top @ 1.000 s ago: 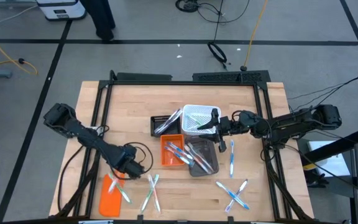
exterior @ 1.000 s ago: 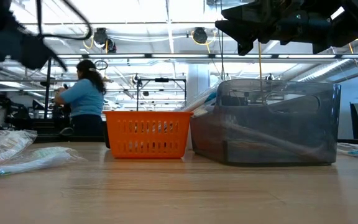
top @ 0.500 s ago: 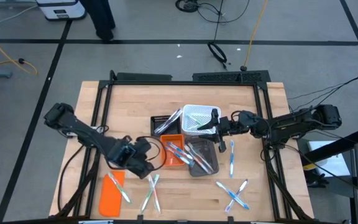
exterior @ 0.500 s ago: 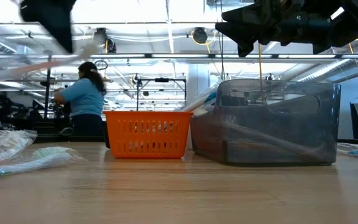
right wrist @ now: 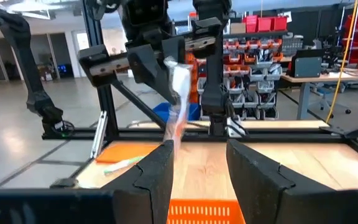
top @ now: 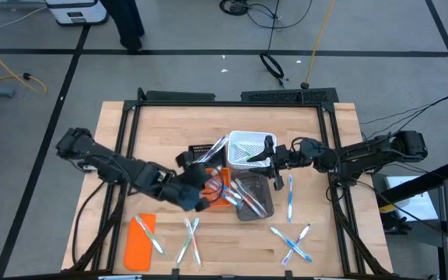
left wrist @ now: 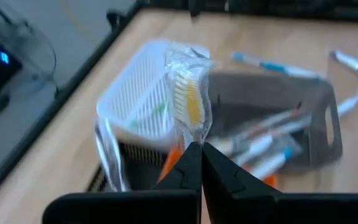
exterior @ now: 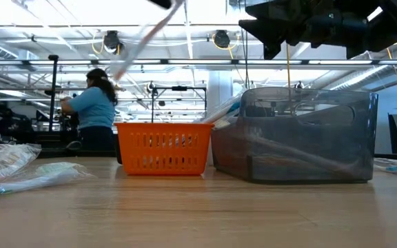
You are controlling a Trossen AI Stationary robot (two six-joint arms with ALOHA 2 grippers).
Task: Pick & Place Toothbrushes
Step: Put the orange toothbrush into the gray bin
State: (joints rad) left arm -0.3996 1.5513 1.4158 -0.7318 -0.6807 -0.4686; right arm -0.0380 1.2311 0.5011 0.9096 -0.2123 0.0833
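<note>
My left gripper (top: 195, 185) hangs above the orange basket (top: 212, 190) and is shut on one clear-wrapped toothbrush (left wrist: 188, 102) with orange-yellow bristles. The same brush shows as a slanting streak (exterior: 143, 38) in the low view. My right gripper (top: 273, 163) waits open, over the edge between the white basket (top: 246, 148) and the grey bin (top: 253, 196). More toothbrushes lie in the orange basket and the grey bin. Others rest flat on the table (top: 290, 194), (top: 292, 243), (top: 189, 237). One lies on the orange lid (top: 137, 245). My left gripper pinches the wrapped toothbrush between its two fingertips (left wrist: 194, 155), on the handle part (left wrist: 193, 138) behind the bristle head. The fingers point down and toward the bins. The brush is lifted clear and hangs slanting below the fingers (right wrist: 176, 106), head end free.
A black basket (top: 202, 153) with a brush leaning out stands behind the orange one. The four containers crowd the table's middle. Bare wood lies along the far edge and the left side. A person (exterior: 92, 107) stands in the room beyond the table.
My left gripper has risen from the near-left part of the table, beside the orange lid, and swung right and toward the far edge, carrying the wrapped toothbrush. It now hangs over the orange basket. The brush has been lifted clear of the table.
</note>
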